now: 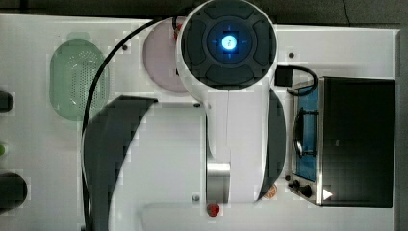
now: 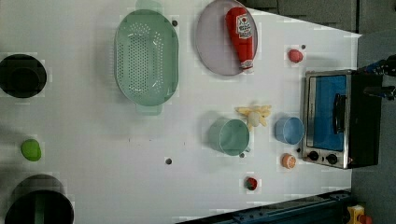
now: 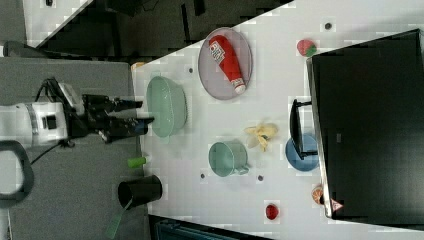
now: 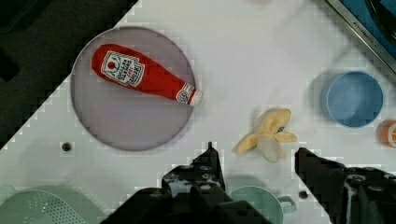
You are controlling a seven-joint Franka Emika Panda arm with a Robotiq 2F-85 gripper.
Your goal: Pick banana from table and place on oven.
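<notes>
Tool (image 4: 254, 163) hangs released high above the desk (image 4: 243, 56); banana (image 4: 267, 135) lies peeled between cups, ungrasped; oven (image 2: 336, 119) waits.

1. The ketchup bottle (image 4: 145, 76) lying on the purple plate (image 4: 122, 126) bears a white label with a red emblem and lines of print, too small to read.
2. The oven (image 3: 370, 125) carries a red-edged warning triangle (image 3: 335, 205) at its front corner near the knobs; its symbol cannot be made out.
</notes>
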